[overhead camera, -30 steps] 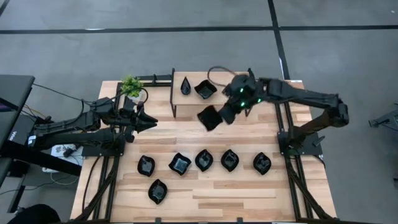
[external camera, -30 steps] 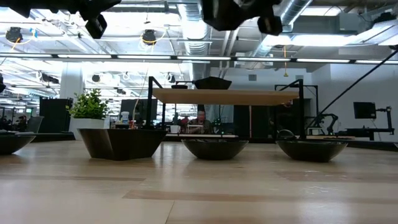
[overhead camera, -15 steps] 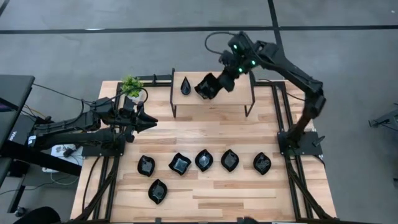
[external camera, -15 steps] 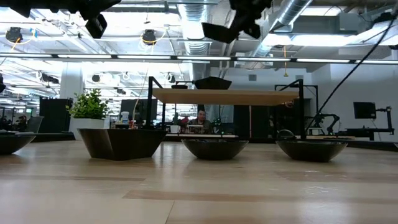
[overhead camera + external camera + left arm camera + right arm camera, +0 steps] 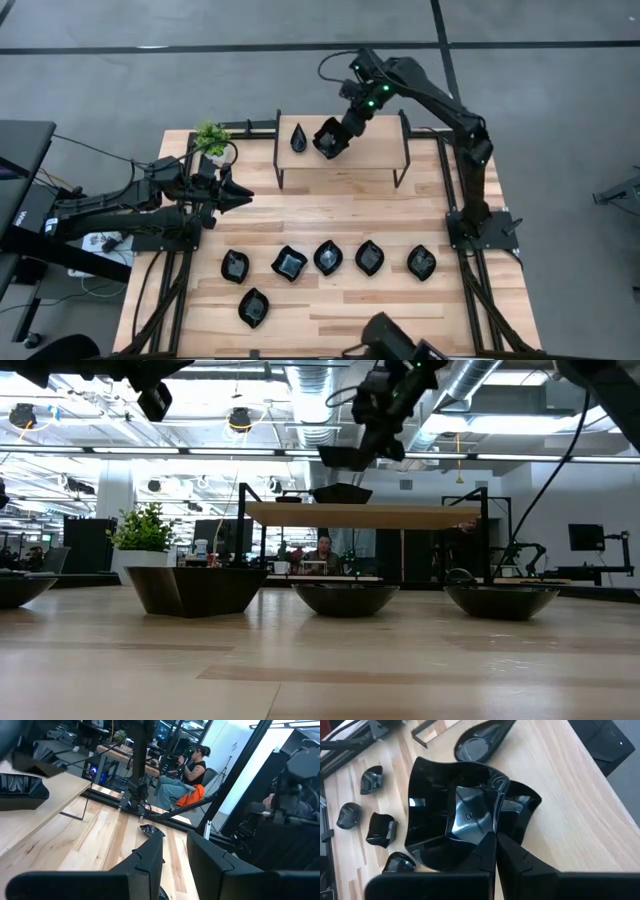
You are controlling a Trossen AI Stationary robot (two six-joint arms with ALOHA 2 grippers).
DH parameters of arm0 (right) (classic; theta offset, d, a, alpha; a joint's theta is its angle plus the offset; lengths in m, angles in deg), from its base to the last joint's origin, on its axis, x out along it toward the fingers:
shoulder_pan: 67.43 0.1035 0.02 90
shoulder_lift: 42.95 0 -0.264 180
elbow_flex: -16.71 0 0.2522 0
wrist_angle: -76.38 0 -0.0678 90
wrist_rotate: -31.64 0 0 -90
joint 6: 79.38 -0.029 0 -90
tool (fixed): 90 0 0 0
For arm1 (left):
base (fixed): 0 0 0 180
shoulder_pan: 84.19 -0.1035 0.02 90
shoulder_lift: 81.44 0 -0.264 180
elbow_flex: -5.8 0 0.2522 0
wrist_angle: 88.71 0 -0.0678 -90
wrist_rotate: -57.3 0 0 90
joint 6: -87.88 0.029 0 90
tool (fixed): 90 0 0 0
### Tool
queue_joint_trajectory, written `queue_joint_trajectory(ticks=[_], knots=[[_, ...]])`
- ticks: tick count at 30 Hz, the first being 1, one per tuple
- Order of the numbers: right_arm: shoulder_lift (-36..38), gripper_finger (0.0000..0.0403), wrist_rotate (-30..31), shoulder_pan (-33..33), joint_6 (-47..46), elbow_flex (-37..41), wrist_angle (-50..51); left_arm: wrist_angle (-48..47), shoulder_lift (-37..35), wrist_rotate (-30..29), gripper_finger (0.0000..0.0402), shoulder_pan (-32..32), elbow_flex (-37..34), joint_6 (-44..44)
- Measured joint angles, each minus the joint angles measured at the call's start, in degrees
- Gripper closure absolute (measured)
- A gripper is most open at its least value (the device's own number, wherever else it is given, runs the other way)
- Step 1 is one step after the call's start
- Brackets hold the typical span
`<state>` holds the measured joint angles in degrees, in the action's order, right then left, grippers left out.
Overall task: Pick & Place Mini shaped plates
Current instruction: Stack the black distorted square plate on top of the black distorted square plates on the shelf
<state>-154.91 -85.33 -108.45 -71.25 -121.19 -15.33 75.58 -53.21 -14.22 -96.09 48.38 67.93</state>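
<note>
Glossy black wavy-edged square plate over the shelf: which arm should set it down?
Right. The right end effector already grips the glossy black wavy-edged square plate above the raised wooden shelf. The left end effector waits empty, raised at the table's left side.

— What do we see of the plates?

— Six glossy black mini plates [image 5: 328,257] lie on the table, five in a row and one in front.

— And higher up?

— A teardrop plate [image 5: 298,138] lies on the shelf; a wavy-edged square plate [image 5: 455,815] hangs tilted above another square dish [image 5: 522,810], perhaps touching it.
</note>
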Motion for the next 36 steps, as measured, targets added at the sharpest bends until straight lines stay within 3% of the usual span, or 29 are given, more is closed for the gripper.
queue_joint_trajectory(ticks=[14, 36], knots=[[-3.7, 0.0403, 1.4, -1.0, -2.3, 0.0, -2.1, 0.6, 0.0, 0.0, 0.0311, 0.0, 0.0, 0.0], [-3.6, 0.0403, 1.5, -0.7, -6.7, 3.5, -4.2, 2.0, 0.0, 0.0, 0.0311, 0.0, 0.0, 0.0]])
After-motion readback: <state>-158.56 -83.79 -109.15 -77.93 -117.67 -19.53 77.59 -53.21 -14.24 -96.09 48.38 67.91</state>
